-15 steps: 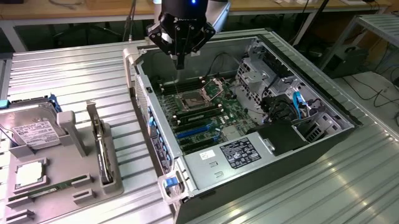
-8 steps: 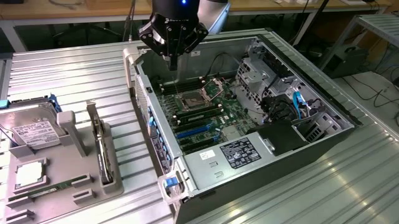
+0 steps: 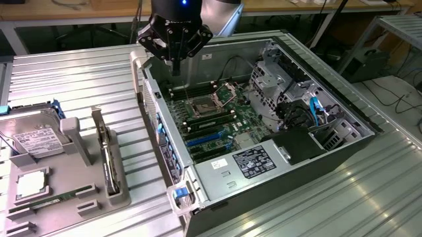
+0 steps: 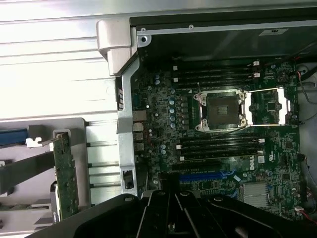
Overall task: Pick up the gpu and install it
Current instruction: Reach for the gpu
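The gpu (image 3: 105, 157) stands on edge in a slot of the grey rack (image 3: 79, 195), at about 8 o'clock from the case (image 3: 150, 94) in the exterior view and well apart from the jaws. The wrist view shows the same card (image 4: 65, 171) upright beside the case's outer wall. On the rack a hard drive (image 3: 31, 138) lies at 10 o'clock of the gpu, and a memory stick (image 3: 49, 201) lies between 7 and 8 o'clock.

The jaws are clenched on nothing, tips together. They hang from the arm (image 3: 221, 15) over the far corner of the case, at 11 o'clock of the motherboard (image 3: 221, 123).

The surface (image 3: 79, 74) is shiny ribbed metal. It carries the rack and the case, which lies with its open side up. A bare strip of slats runs between them, and the case's near wall stands between the gpu and the blue slots (image 3: 205, 139).

Around it, wooden benches (image 3: 297, 7) stand at 12 o'clock. A metal stand (image 3: 402, 24) is at 2 o'clock, with floor cables (image 3: 396, 94) at 3 o'clock.
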